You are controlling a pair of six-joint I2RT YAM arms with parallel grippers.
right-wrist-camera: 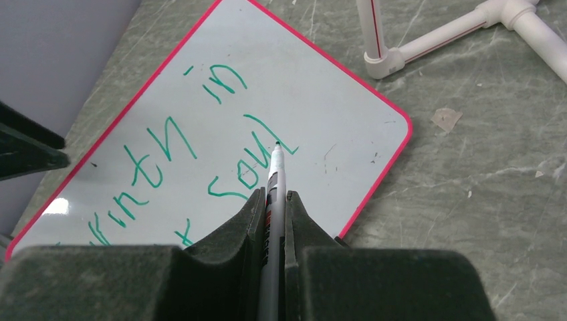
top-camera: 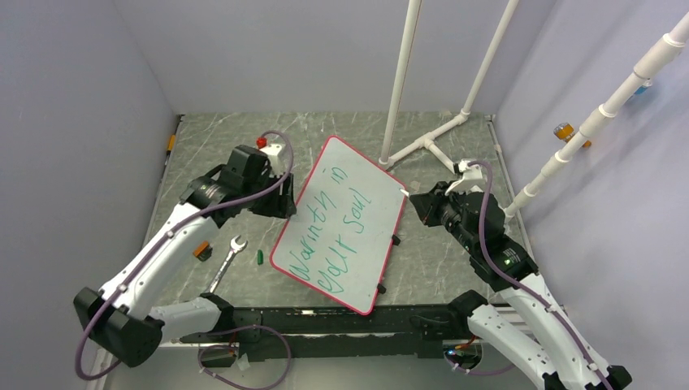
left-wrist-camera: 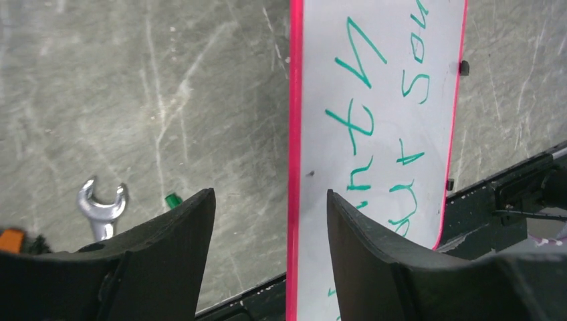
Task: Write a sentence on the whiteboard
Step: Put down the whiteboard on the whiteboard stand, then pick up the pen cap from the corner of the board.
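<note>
Whiteboard [top-camera: 345, 236] is lying flat on the bench [top-camera: 341, 130], and I am judging every position from it. My right end effector [right-wrist-camera: 273, 199] is clamping the marker [right-wrist-camera: 275, 164] between tightly pressed fingers, the pen pointing ahead toward the board's middle. Its tip is in the air by the board's right corner; it is not touching the surface. From the last letter of the sentence the green lettering is running back along the board's long axis in two lines side by side. The bare white is lying beyond that last letter, toward the board's far short edge. For any further stroke I am judging the right arm the nearer one. My left end effector [left-wrist-camera: 271, 200] is hanging with its fingers apart, straddling the board's left red rim from above and gripping nothing. Off that left edge a wrench [top-camera: 227, 262] and a small green piece [top-camera: 260, 257] are lying on the bench.
</note>
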